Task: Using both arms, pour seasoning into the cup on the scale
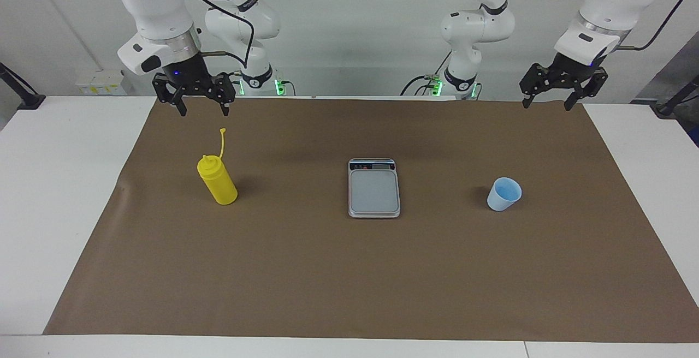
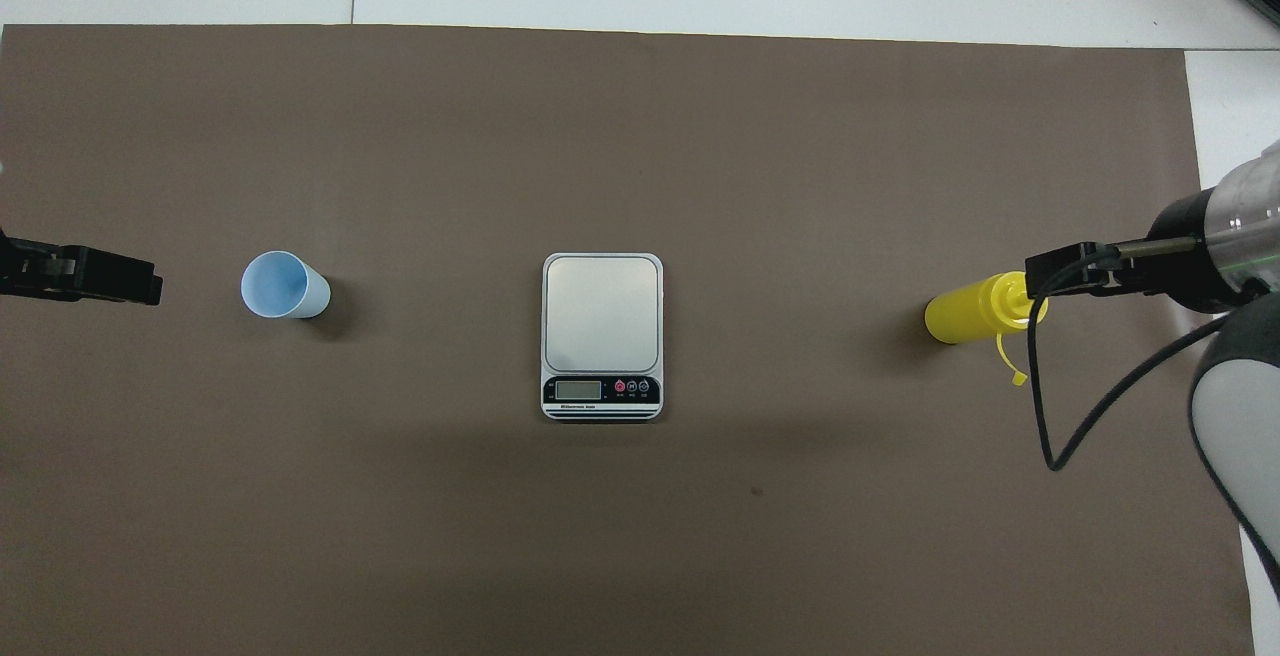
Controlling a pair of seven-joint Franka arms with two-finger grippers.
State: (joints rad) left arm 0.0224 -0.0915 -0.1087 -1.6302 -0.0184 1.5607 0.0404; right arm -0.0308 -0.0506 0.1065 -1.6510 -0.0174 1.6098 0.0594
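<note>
Both pincers are being held wide apart and empty: the right pincer [image 1: 200, 105] over the brown surface [image 1: 349, 270] near the seasoning bottle [image 1: 217, 181], the left pincer [image 1: 546, 99] at the cup's end. Nothing is being carried by the scale [image 1: 373, 188], and the empty cup [image 1: 503, 194] is standing well apart from it.

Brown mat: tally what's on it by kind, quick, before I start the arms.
Yellow squeeze bottle: 1
Light-blue cup: 1
Scale: 1
Total: 3, all standing apart on the brown mat, none held.
</note>
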